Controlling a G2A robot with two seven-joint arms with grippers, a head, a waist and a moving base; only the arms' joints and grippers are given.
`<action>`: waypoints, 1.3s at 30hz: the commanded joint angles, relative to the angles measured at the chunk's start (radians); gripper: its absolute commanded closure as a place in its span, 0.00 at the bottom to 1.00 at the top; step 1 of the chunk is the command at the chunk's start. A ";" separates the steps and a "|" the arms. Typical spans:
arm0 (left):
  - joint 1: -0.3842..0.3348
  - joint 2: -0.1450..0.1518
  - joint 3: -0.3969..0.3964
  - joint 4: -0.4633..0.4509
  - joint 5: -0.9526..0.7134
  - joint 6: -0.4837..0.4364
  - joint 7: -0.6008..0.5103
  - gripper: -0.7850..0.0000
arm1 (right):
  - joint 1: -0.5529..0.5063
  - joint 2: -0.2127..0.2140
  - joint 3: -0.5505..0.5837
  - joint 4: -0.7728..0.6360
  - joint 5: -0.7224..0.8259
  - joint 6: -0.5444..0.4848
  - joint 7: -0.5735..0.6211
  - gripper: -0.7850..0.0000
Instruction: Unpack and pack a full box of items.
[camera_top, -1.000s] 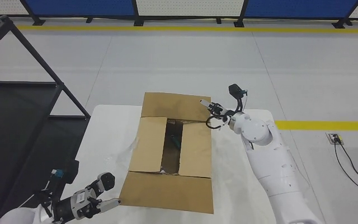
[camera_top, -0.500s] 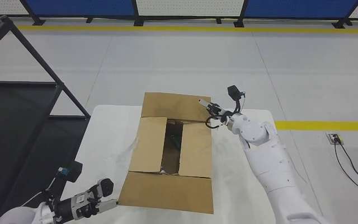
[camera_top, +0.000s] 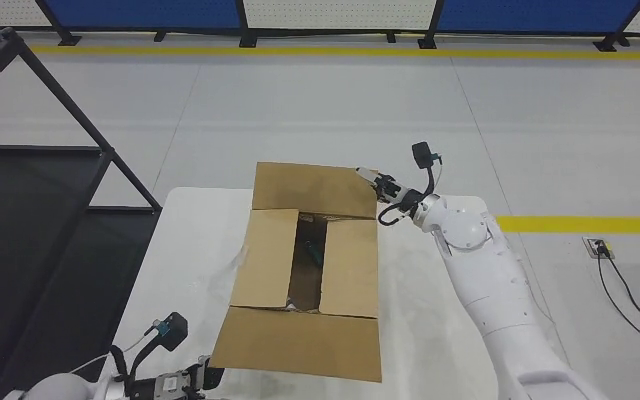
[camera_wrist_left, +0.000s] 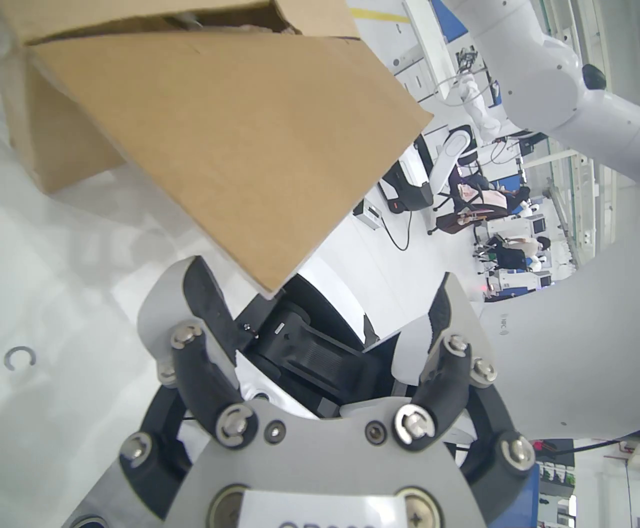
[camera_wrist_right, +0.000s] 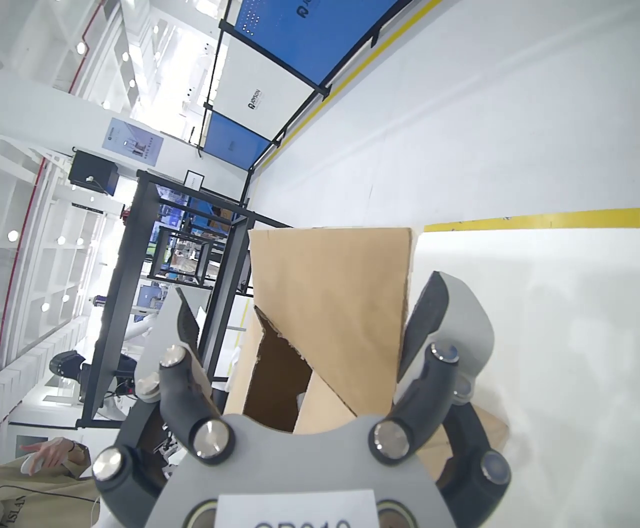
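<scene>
1. Cardboard lies between the spread fingers of the right gripper (camera_wrist_right: 307, 315). Its jaws stand wide open and clamp nothing.
2. That cardboard is the far flap (camera_wrist_right: 330, 280) of the box (camera_top: 350, 270). It runs forward from the gripper's palm, and one side edge passes just beside one fingertip. Whether edge and fingertip touch cannot be told.
3. Seen from above, this gripper sits at the far flap's outer corner, on the arm's own side of the box.
4. Past the far flap, away from the right gripper, two inner flaps (camera_top: 265, 255) lie folded over the box's top with a narrow slot between them. A dark item (camera_top: 312, 250) shows down in that slot, too small to name.
5. Across the box from the right gripper, at the opposite corner, is the left gripper (camera_wrist_left: 325, 300). It is released too, with its fingers well apart and holding nothing.
6. Just ahead of the left gripper's fingers hangs a corner of the near flap (camera_wrist_left: 240, 150), which slants out from the box. The tip of that corner comes close to one finger, but contact cannot be judged.
7. Under both grippers and the box is the table (camera_top: 190, 250), covered in white. The box stands about midway across it.
</scene>
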 joint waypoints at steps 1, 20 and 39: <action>-0.004 0.026 0.019 0.004 -0.021 -0.012 0.012 0.00 | -0.016 0.005 0.004 -0.037 0.008 -0.007 0.019 0.00; -0.134 0.104 0.089 0.028 -0.134 -0.118 0.228 0.00 | -0.253 0.054 0.022 -0.564 -0.025 0.115 0.156 0.00; -0.195 0.082 0.181 -0.029 0.114 0.021 0.467 0.00 | -0.278 0.072 0.006 -0.679 0.006 0.225 0.345 0.00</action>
